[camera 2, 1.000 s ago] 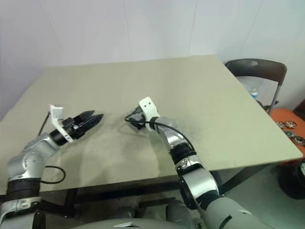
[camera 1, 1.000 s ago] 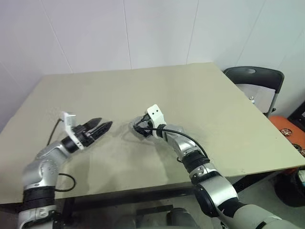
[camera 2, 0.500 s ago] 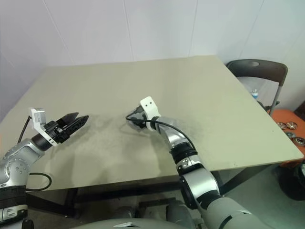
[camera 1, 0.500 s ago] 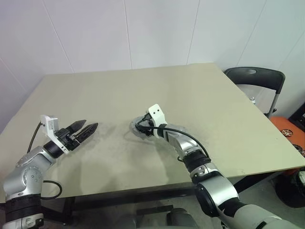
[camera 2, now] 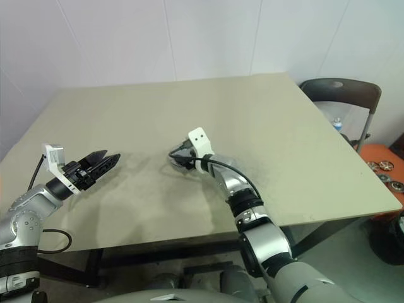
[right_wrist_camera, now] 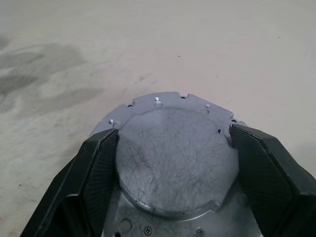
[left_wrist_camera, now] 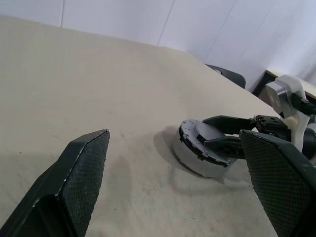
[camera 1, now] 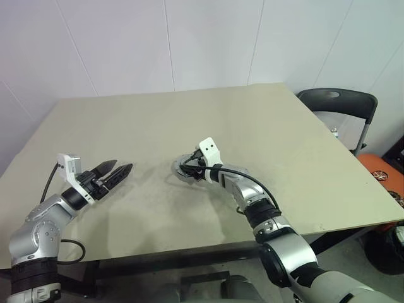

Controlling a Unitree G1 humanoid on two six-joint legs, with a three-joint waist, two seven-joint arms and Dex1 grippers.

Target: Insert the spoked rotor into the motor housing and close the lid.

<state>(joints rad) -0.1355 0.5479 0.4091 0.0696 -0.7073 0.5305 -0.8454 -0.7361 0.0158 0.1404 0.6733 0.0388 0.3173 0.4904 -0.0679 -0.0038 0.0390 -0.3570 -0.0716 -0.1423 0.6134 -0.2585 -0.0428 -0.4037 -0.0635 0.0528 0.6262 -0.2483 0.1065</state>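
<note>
Right claw on the lidded housing at mid-table, left claw standing off

We found the motor housing [left_wrist_camera: 200, 158] sitting on the beige table [camera 1: 265, 126] near its middle, with the lid [right_wrist_camera: 175, 153] lying on top, plain grey face up. The right claw [camera 1: 189, 169] reached over it from the near side, its two black fingers [right_wrist_camera: 98, 173] set against opposite edges of the lid's raised round centre, gripping it. The left claw [camera 1: 117, 172] hovered above the table well apart to the left, its fingers spread wide and holding nothing, pointed toward the housing. We could not see the rotor. A dark folding chair [camera 1: 338, 107] stood beyond the table's right edge.
</note>
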